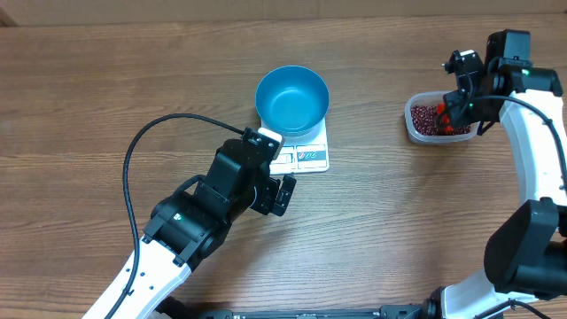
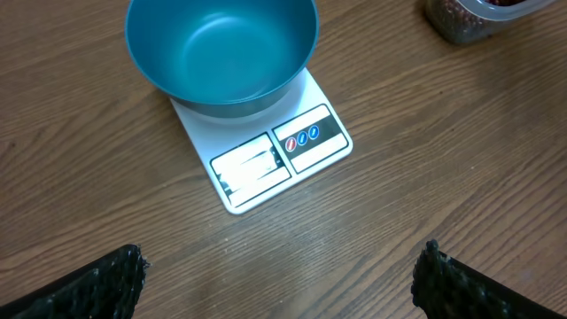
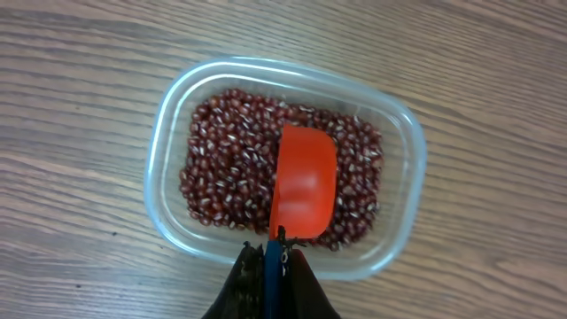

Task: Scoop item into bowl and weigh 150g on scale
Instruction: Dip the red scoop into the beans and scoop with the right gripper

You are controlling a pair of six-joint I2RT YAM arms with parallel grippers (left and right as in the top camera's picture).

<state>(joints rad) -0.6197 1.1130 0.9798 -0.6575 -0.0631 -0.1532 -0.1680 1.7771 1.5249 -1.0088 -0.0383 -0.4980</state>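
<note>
Left claw (image 1: 276, 168) hovers high over the worktop (image 1: 89, 89), just at the scale's near-left corner, fingers spread wide, nothing between them; in the left wrist view both fingertips (image 2: 115, 283) sit at the bottom corners, bare wood in the gap. Scale (image 1: 306, 158) is flat on the worktop at centre, display and buttons on the edge toward the left claw; the reading is washed out. Bowl (image 1: 292, 97) stands upright on the scale's far part, overhanging its platform, light-blue inside bare, no beans in it. Well apart to the right, a clear tub (image 1: 410, 120) holds the beans (image 1: 425, 117), a loose maroon layer across its floor. Right claw (image 1: 461, 111) is above the tub's right end, pressed together on the handle of an orange scoop (image 3: 306, 182). The scoop lies over the beans near the tub's middle; whether it touches them is unclear.
</note>
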